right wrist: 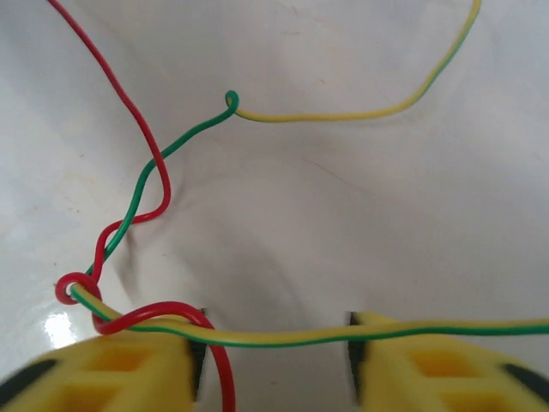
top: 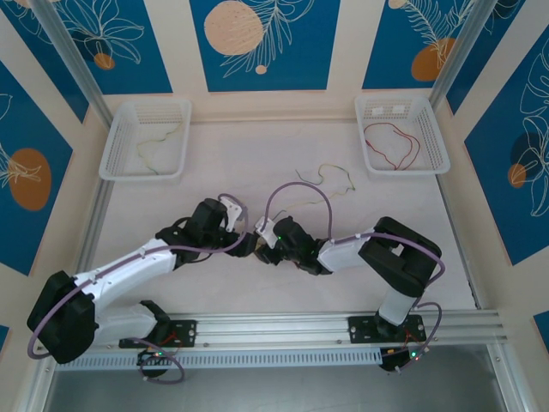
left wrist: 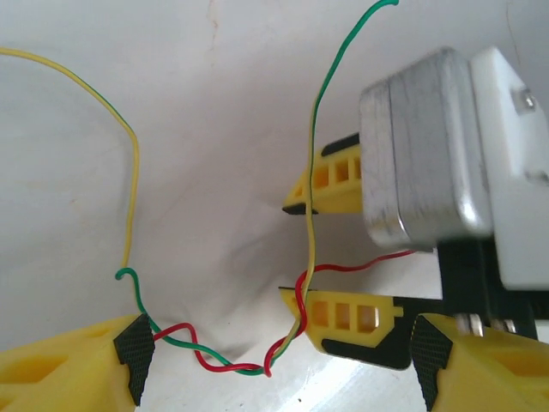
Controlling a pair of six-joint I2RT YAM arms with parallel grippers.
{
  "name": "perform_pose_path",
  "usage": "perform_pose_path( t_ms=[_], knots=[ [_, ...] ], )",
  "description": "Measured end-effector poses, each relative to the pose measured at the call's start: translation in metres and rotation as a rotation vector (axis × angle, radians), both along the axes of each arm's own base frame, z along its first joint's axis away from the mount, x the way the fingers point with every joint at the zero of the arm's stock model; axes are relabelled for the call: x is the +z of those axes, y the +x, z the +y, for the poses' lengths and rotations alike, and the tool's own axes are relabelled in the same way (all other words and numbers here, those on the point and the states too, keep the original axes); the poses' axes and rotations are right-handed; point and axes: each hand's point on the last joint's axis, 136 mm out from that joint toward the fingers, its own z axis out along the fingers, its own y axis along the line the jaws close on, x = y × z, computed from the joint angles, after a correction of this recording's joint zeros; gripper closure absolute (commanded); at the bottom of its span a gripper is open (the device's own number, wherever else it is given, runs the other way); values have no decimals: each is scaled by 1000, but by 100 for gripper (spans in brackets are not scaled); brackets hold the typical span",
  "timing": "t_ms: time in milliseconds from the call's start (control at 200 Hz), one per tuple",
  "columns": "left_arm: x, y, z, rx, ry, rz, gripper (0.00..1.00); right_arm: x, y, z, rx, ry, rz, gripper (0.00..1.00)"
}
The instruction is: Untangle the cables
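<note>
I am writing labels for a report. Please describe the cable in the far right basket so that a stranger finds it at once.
Two white mesh baskets stand at the far edge of the table; take the right basket. In it lies one thin wavy red cable. The left basket holds a pale yellowish cable, so the plain red colour tells it apart.

Bright, even light covered the white desk (top: 257, 154), leaving only soft shadows beneath the arms (top: 129, 262), while a small glare spot shone low at left in the right wrist view and the nearest yellow claw fingers (right wrist: 111, 378) looked blurred.
</note>
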Motion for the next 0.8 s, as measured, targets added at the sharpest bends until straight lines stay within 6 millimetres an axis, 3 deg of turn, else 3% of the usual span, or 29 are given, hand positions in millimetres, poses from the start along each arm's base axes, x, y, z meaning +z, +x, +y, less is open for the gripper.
perform_pose_path(
  t_ms=[40, 115, 150, 355, 555, 800],
  knots=[
    [1, 1, 1, 7, 2, -5, 21, 0, -1, 1, 6, 3, 6, 70],
    [2, 2, 4, 18, 7, -17, 21, 0, -4, 1, 16, 6, 19, 87],
    [3, 2, 5, 23, 7, -21, 21, 2, -5, 1, 21, 8, 23, 100],
    [9, 7, 11, 63, 10, -52, 21, 30, -11, 3, 52, 53, 9, 100],
    [16, 9, 10, 66, -12, -82, 23, 72, -19, 2, 93, 131, -14, 100],
    [54, -9, 13, 17, -190, -254, 31, 121, -14, -18, 112, 255, -18, 100]
  ],
)
